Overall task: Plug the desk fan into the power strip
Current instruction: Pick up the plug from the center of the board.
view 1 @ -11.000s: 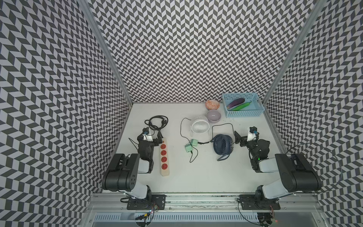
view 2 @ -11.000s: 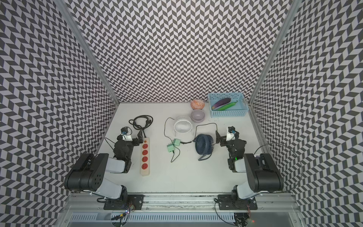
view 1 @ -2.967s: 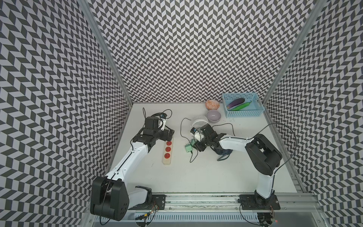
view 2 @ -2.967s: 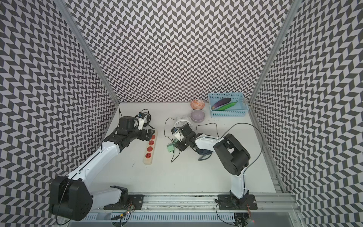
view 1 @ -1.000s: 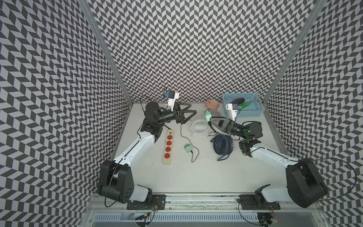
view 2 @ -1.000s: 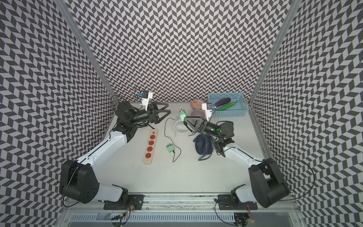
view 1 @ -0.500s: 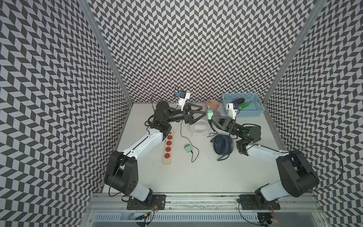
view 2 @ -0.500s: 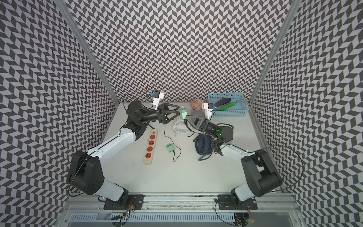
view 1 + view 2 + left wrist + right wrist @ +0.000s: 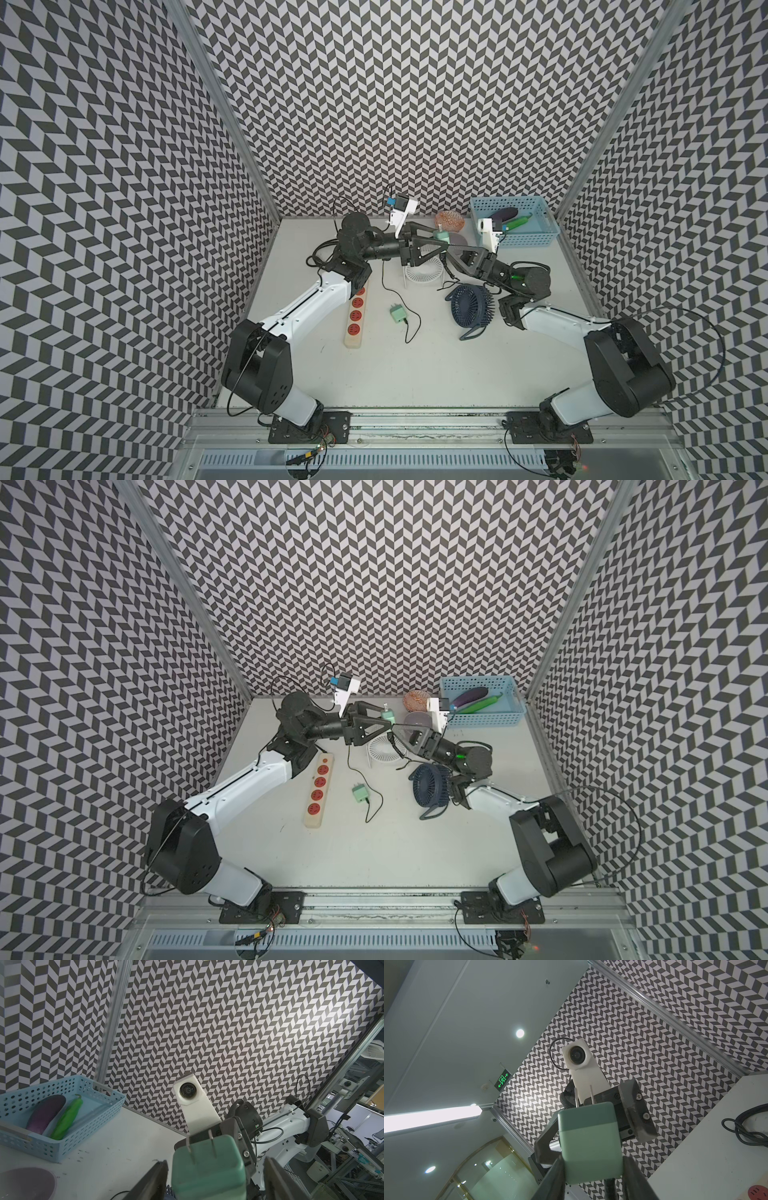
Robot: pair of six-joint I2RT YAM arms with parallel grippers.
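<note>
Meeting nose to nose mid-air
Reaching inward from both sides; pinching the green plug tight in the right gripper, loosely straddling it with the left gripper, with jaws apart.

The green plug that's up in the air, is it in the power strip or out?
Out. The raised green plug is in the right gripper, prongs bare; the power strip lies on the table, visible sockets empty.

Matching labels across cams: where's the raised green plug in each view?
In a top view: green plug, raised, centre-back.
In a top view: same spot.
Left wrist: close up, prongs showing.
Right wrist: close up, prongs showing.
Shared landmark: blue basket, in both top views and left wrist; not in right wrist.
</note>
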